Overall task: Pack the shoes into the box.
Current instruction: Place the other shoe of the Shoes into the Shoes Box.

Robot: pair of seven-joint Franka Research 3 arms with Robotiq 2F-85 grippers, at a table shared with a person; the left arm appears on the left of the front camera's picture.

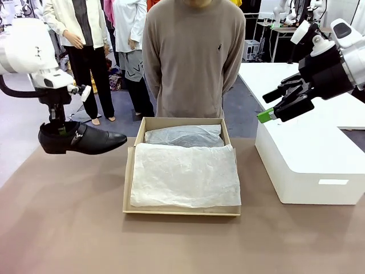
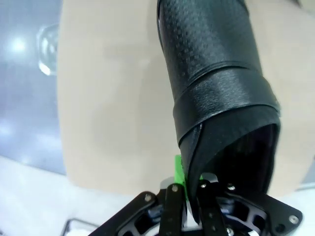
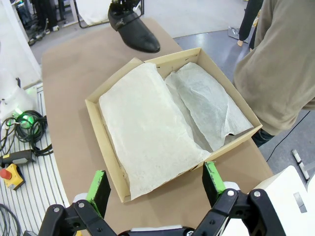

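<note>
Nearest the lens, the brown table carries the tan box at centre, lid off or folded out of sight, with white tissue paper spread across its interior. One black shoe hangs above the table's left side, close to the box and toe pointing towards it, with the left gripper entered at its heel. The right gripper is raised over the white box, jaws spread, holding nothing. A person stands at the far side, not intervening. In the left wrist view, the left gripper has its jaws pressed onto the heel collar of the shoe, which hangs clear of the table. In the right wrist view, the right gripper looks down on the box; no shoe lies on the tissue paper. A mound under the far sheet may be the other shoe, unconfirmed. Assessment: the carried shoe remains to be placed; packing is incomplete.
</note>
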